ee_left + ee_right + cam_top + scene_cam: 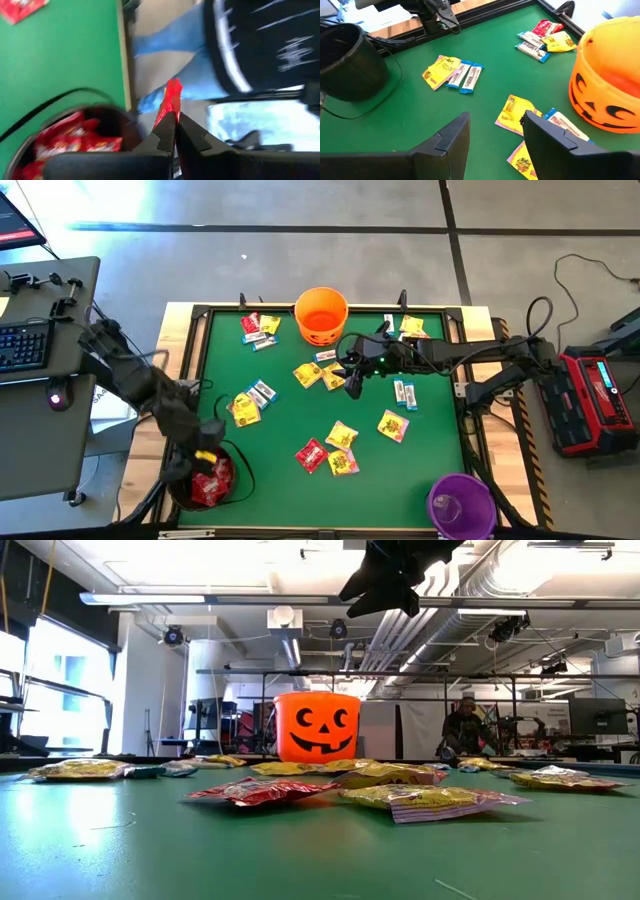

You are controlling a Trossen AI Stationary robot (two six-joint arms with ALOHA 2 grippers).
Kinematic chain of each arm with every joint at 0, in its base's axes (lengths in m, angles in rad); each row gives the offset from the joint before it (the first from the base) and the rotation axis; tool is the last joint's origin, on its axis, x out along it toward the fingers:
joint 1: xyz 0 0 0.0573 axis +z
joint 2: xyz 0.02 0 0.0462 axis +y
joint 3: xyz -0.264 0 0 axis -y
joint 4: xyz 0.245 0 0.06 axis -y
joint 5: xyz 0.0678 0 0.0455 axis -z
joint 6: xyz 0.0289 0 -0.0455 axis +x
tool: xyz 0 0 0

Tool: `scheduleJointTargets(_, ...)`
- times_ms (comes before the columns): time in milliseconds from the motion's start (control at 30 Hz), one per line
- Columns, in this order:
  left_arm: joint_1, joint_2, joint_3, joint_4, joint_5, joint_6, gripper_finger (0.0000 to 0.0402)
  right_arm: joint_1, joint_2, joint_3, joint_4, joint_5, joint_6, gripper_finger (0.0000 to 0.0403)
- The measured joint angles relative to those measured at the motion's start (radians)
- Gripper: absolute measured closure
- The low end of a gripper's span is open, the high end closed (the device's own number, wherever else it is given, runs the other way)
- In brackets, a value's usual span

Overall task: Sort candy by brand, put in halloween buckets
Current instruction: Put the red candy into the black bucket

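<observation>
The black bucket (176, 488) stands at the table's near left corner with red candy (212, 480) inside. My left gripper (205, 452) hovers over its rim, shut on one red packet (172, 95). The orange bucket (321, 316) stands at the far edge and the purple bucket (462, 502) at the near right corner. Loose candy in red, yellow and white-with-blue (340, 448) lies scattered on the green mat. My right gripper (352, 385) hangs open above packets (517, 112) near the orange bucket (610, 85), touching nothing. My left gripper pinches the red packet by its one end (170, 109) between the two fingertips. The rest of the packet sticks out beyond the fingers. It is lifted clear, beside and above the black bucket's rim (107, 112).
A raised wooden frame (470, 380) borders the mat. A desk with a keyboard (25, 345) stands left of the table and a red box (590, 395) to its right. A person's legs (200, 75) stand close by the near left corner.
</observation>
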Motion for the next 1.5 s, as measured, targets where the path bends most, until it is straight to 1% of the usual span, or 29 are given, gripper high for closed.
scheduleJointTargets(100,-0.044,0.012,-0.018,-0.054,-0.048,-0.026,0.0401,0.0,0.0,0.0,0.0,0.016,0.0,0.0234)
scheduleJointTargets(200,-0.081,0.009,-0.048,-0.101,-0.082,-0.094,0.0401,0.0,0.0,0.0,0.0,0.018,0.0,0.0234)
scheduleJointTargets(400,-0.142,0.011,-0.112,-0.099,-0.084,-0.174,0.0401,0.0,0.0,0.0,0.0,0.017,0.0,0.0234)
scheduleJointTargets(567,-0.165,0.011,-0.186,-0.095,-0.083,-0.225,0.0401,0.0,0.0,0.0,0.0,0.017,0.0,0.0234)
scheduleJointTargets(700,-0.168,0.012,-0.212,-0.083,-0.082,-0.234,0.0399,0.0,0.0,0.0,0.0,0.017,0.0,0.0234)
scheduleJointTargets(867,-0.168,0.011,-0.212,-0.08,-0.078,-0.247,0.0373,0.0,0.0,0.0,0.0,0.017,0.0,0.0234)
scheduleJointTargets(1067,-0.166,0.011,-0.211,-0.08,-0.027,-0.307,0.0329,-0.012,0.0,0.0,0.0,0.016,0.0,0.0234)
scheduleJointTargets(1200,-0.157,0.007,-0.199,-0.086,-0.027,-0.314,0.0307,-0.021,0.0,0.0,0.0,0.016,0.0,0.0234)
scheduleJointTargets(1367,-0.123,0.006,-0.135,-0.091,-0.058,-0.267,0.0302,-0.027,0.0,0.0,0.0,0.017,0.0,0.0234)
scheduleJointTargets(1500,-0.063,-0.009,-0.087,-0.102,-0.136,-0.21,0.0315,-0.028,0.0,0.0,0.0,0.016,0.001,0.0234)
